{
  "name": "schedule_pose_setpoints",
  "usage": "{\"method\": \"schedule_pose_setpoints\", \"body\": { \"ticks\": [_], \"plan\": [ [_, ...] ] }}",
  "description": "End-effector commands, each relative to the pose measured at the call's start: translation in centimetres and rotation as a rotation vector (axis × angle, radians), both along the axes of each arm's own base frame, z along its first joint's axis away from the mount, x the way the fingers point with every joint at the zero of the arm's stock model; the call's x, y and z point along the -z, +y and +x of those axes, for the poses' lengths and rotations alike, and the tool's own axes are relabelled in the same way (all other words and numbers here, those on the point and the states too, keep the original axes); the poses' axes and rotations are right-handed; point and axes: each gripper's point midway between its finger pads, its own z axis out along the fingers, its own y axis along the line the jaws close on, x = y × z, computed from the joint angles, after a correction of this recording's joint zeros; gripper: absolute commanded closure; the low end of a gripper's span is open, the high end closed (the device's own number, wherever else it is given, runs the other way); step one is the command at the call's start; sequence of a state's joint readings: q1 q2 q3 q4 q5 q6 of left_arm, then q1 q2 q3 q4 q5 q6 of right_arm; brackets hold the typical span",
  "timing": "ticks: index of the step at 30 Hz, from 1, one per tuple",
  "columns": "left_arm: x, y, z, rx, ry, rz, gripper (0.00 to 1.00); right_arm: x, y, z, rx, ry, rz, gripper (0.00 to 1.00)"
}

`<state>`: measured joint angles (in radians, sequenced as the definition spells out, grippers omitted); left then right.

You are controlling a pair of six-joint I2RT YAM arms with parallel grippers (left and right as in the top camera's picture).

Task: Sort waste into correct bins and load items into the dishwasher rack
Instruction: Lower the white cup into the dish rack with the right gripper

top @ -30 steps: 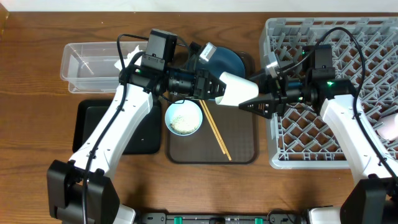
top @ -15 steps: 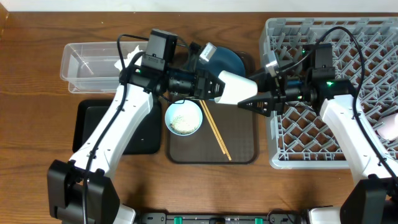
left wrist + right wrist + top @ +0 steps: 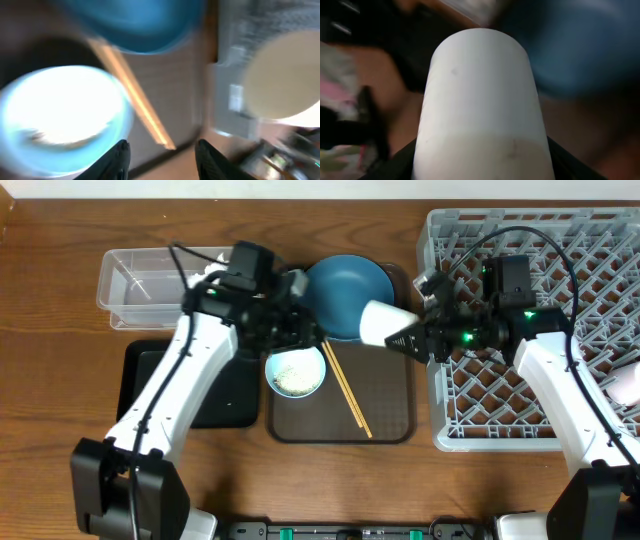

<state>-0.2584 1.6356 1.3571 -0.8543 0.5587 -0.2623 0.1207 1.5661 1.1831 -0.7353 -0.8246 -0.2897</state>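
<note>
Large square grey plastic dishwasher rack (image 3: 560, 240) served as landmark. Dark blue round plate (image 3: 348, 290) lay just left of rack: stiff, breakable; rim best hold. Pale white small cup (image 3: 378, 322) hung at rack's left edge, clenched by right gripper (image 3: 407, 339): light, smooth, likely slippery, fragile; sidewall grip suited. Left gripper (image 3: 164, 150), farther left of rack, stood released, empty

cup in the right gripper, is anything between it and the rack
nothing visible does: the cup in the right gripper hangs over the brown tray, close beside the left wall of the rack
</note>
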Motion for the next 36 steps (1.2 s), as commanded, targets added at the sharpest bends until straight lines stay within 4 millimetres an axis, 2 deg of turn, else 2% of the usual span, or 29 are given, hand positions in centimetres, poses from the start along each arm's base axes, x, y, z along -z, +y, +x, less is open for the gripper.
{"method": "schedule_pose_setpoints", "body": {
  "ticks": [1,4,7,11,15,20,25,31,36],
  "plan": [
    [-0.6,5.9,0.7,-0.101,-0.097,0.232,0.53,0.0,-4.6,2.1,0.206,-0.013,-0.218,0.78],
    [-1.7,8.8,0.1,-0.167,-0.119,0.315,0.5,-1.6,-8.0,3.0,0.335,-0.012,-0.32,0.78],
    [-2.7,10.3,-0.4,-0.203,-0.138,0.35,0.48,-3.4,-11.8,3.8,0.495,0.006,-0.413,0.8],
    [-3.4,10.9,-0.9,-0.218,-0.15,0.357,0.47,-5.2,-16.9,3.7,0.679,0.037,-0.515,0.83],
    [-3.3,10.9,-1.0,-0.217,-0.144,0.358,0.47,-5.7,-21.2,2.7,0.796,0.086,-0.573,0.83],
    [-3.3,10.9,-1.0,-0.217,-0.144,0.358,0.47,-5.2,-27.2,0.9,0.992,0.179,-0.607,0.83],
    [-3.3,10.9,-1.0,-0.217,-0.143,0.358,0.47,-4.0,-31.6,-0.5,1.136,0.27,-0.589,0.84],
    [-3.3,10.9,-1.0,-0.217,-0.143,0.358,0.47,-1.8,-34.8,-1.8,1.203,0.373,-0.59,0.82],
    [-3.3,10.9,-1.0,-0.217,-0.143,0.358,0.47,-0.1,-36.8,-1.6,1.236,0.41,-0.585,0.83]
  ]
}}
